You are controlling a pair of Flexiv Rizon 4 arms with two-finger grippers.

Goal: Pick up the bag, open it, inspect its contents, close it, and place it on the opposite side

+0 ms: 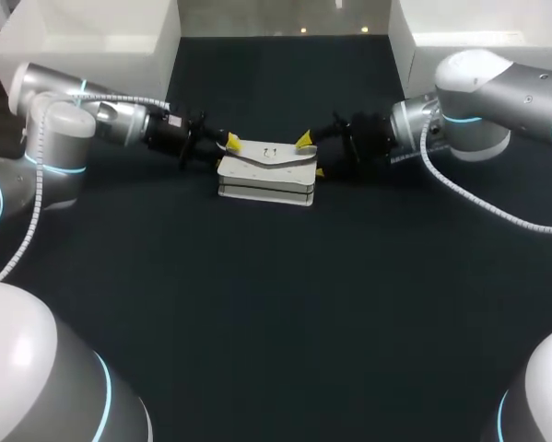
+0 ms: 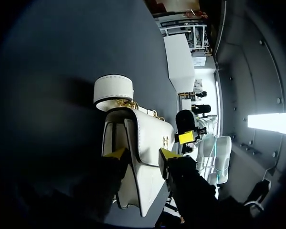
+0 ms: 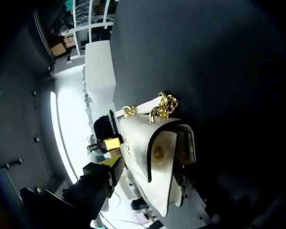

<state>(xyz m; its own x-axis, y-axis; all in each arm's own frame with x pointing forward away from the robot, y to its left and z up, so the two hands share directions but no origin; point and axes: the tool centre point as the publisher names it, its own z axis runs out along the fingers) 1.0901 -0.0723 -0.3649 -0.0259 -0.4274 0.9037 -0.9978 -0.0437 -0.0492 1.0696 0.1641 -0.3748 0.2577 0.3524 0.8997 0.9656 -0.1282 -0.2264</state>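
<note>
A white bag (image 1: 266,177) with a dark-edged flap and gold chain lies flat in the middle of the dark table (image 1: 276,304). Its flap stands a little ajar, and a gold clasp (image 3: 158,153) shows under it. My left gripper (image 1: 228,152) is at the bag's left end. In the left wrist view its yellow fingertips (image 2: 116,153) press the bag (image 2: 147,138) from both sides. My right gripper (image 1: 312,157) is at the right end, its tips spread wider than the bag (image 3: 138,138). One tip (image 3: 111,161) stands just off the flap; the other shows just past the bag's right end.
Two white bins stand at the back corners, one on the left (image 1: 91,41) and one on the right (image 1: 478,32). The bag's rolled white strap (image 2: 113,88) and chain (image 3: 163,106) lie against its far side. Bare dark tabletop stretches in front of the bag.
</note>
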